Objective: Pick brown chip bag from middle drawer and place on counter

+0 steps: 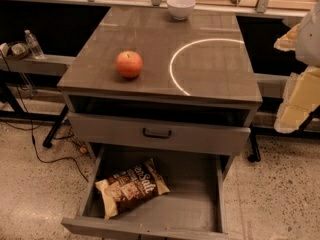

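Observation:
The brown chip bag [132,186] lies flat on the floor of the open middle drawer [200,199], in its front left part, with "Sea Salt" lettering facing up. The counter [150,44] is the glossy grey-brown cabinet top above, marked with a thin white circle outline [172,66]. My gripper [289,81] hangs at the right edge of the view, beside and clear of the cabinet, higher than the counter. Its pale yellow fingers [300,101] stand apart with nothing between them. It is far from the bag.
A red apple [129,64] sits on the counter's left half and a white bowl [180,7] at its back edge. A shallower drawer front with a black bar handle [157,133] sticks out slightly above the open drawer. A water bottle [34,44] stands on a ledge at left.

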### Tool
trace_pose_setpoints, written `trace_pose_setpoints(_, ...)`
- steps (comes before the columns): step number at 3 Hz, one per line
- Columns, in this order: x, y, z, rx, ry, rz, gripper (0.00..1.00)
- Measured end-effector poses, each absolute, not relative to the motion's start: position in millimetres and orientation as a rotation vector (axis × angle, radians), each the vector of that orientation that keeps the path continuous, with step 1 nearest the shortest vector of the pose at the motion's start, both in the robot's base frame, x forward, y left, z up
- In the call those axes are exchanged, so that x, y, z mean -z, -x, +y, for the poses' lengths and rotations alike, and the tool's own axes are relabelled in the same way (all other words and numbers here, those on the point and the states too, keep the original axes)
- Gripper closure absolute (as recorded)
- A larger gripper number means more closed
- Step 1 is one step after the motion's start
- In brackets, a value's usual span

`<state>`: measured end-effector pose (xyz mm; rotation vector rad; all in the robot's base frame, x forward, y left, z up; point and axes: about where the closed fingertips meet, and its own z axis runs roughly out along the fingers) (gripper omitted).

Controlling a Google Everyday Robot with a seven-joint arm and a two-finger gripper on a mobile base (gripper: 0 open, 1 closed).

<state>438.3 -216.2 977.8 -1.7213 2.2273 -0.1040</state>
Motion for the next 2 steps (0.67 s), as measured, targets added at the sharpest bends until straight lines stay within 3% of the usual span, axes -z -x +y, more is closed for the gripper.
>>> trace_pose_setpoints(2, -932, -426, -207, 0.042, 1.789, 2.193, 0.0)
